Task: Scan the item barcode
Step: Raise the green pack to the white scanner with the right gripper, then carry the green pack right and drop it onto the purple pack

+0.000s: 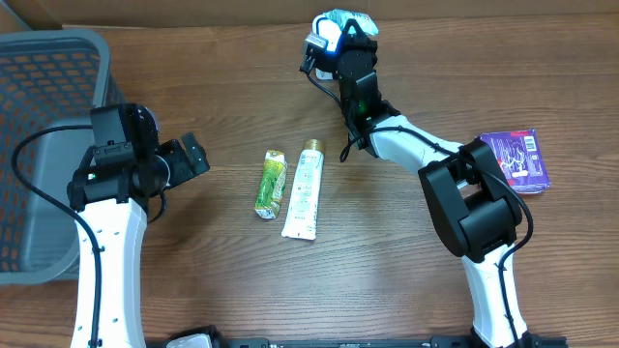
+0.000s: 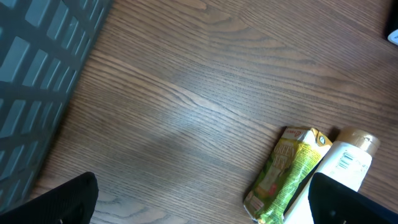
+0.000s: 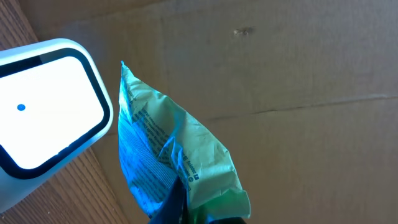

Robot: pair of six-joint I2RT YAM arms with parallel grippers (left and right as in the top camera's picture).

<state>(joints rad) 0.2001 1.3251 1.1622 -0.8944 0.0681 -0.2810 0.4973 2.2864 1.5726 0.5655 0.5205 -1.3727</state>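
Overhead: right hand (image 1: 350, 43) is reached out to the far edge of the surface (image 1: 387, 271), closed on a blue-green pouch (image 1: 350, 19) and holding it right next to the white scanner (image 1: 317, 45). Left hand (image 1: 189, 155) is parked near the grey basket (image 1: 48, 145), jaws wide, holding nothing. Three other items lie on the surface: a green sachet (image 1: 271, 184) and a white tube (image 1: 305, 188) side by side mid-table, and a purple packet (image 1: 517, 159) off to the right.

Left wrist: left hand (image 2: 205, 202) is open over bare wood. The green sachet (image 2: 283, 174) and white tube (image 2: 348, 158) are ahead of it, not touched. The basket (image 2: 37, 74) wall is at the left.

Right wrist: right hand (image 3: 193, 214) pinches the pouch (image 3: 174, 168) by its lower end. The printed side is tilted toward the scanner (image 3: 43, 106), whose window is lit with a blue dot. Can't make out a barcode in the print, and nothing shows whether a read has registered.

Status, my read: pick and presentation are done and the scan itself is in progress or pending. The pouch may need some rotation to get the code square to the window.
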